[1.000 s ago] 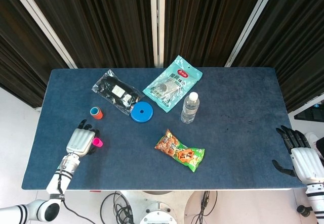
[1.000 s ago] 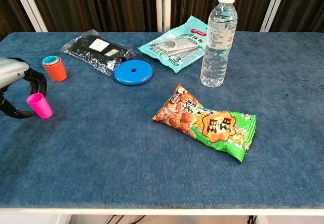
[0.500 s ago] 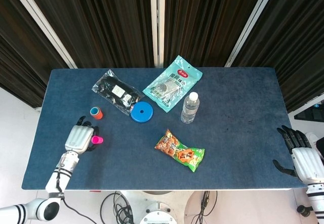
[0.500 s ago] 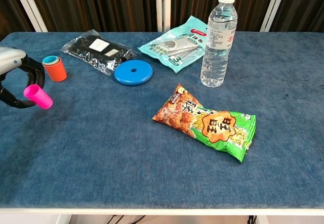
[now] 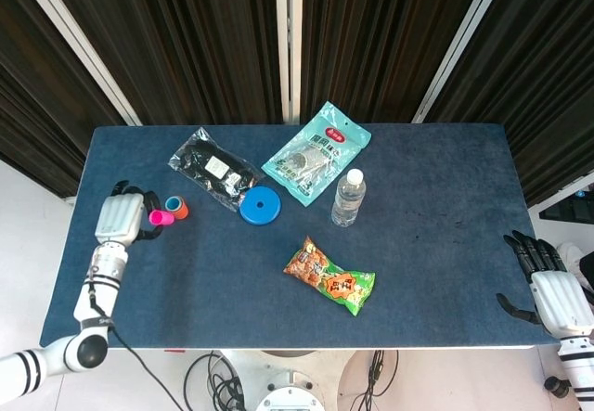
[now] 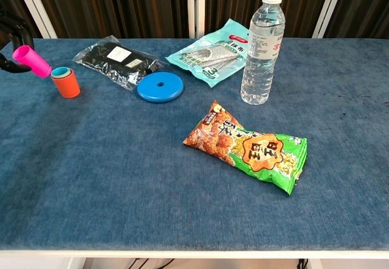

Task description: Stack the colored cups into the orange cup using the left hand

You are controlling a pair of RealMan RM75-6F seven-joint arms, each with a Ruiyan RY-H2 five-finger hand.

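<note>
My left robot hand (image 5: 119, 218) grips the pink cup (image 5: 156, 217), tilted, its long axis lying nearly sideways. The orange cup (image 5: 176, 210) stands on the table (image 5: 436, 188) just right of it, so I must upright the pink cup first

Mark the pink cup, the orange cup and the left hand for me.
pink cup (image 6: 32, 61): chest view, its side wall.
orange cup (image 6: 66, 85): chest view, front of its wall.
left hand (image 5: 119, 217): head view, back of hand.

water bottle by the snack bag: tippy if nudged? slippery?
The water bottle is tall on a narrow base, so a push near the white cap would probably tip it; once down, it would likely roll. It looks nearly full, so fairly heavy. Its smooth clear plastic may slip in the fingers.
</note>
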